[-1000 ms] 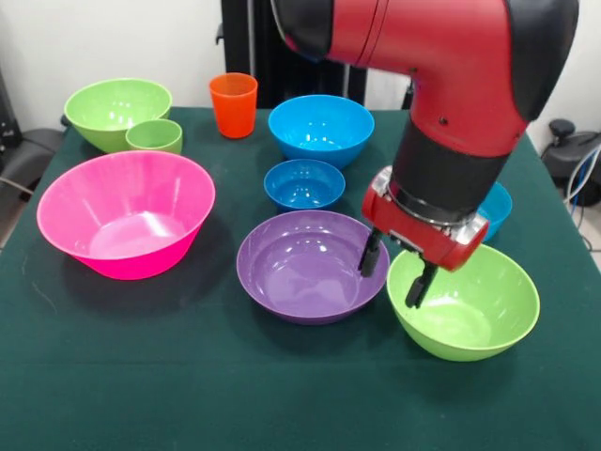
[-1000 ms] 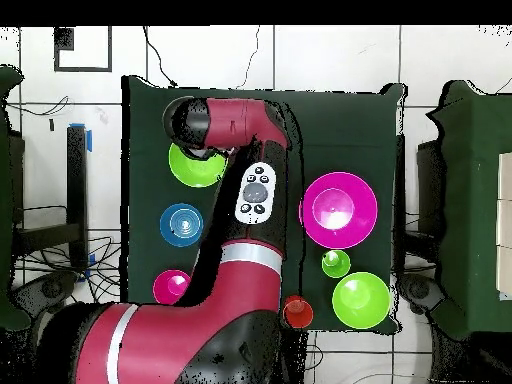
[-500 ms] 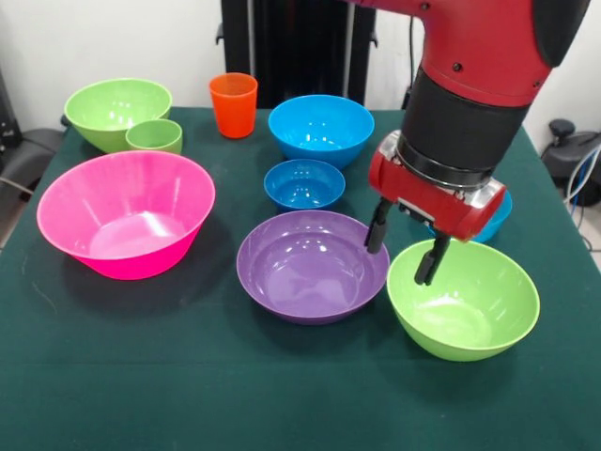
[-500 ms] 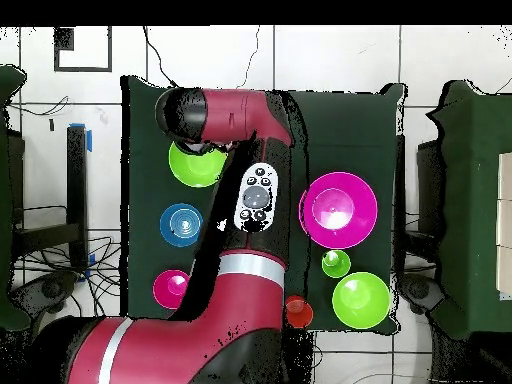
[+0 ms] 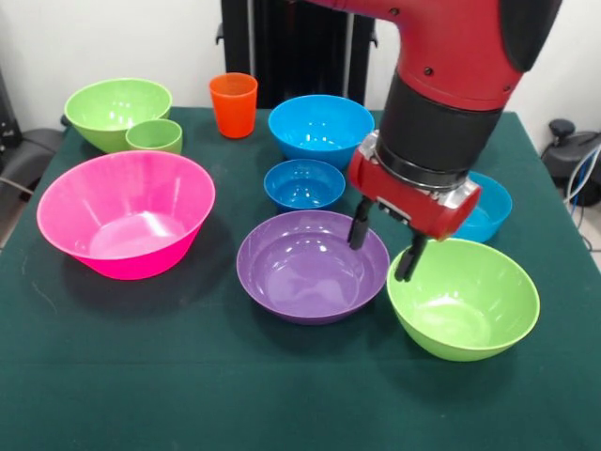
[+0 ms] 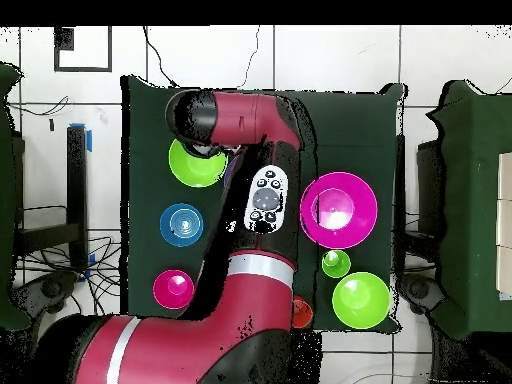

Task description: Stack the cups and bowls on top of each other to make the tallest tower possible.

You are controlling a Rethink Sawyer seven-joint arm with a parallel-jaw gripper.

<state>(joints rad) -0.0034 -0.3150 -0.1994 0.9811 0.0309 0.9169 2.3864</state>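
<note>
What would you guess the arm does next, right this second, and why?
Probably a short drop onto the purple bowl. The gripper hangs open and empty above that bowl's rim, beside the lime green bowl, and nothing is stacked yet; the pink bowl sits alone. Which bowl it wants is not certain.

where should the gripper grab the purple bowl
Pinch the purple bowl by its rim, coming straight down from above. It sits upright and open, too wide to span, so one finger goes inside and one outside. The rim nearest the open gripper looks closest, though the lime bowl crowds that side.
</note>
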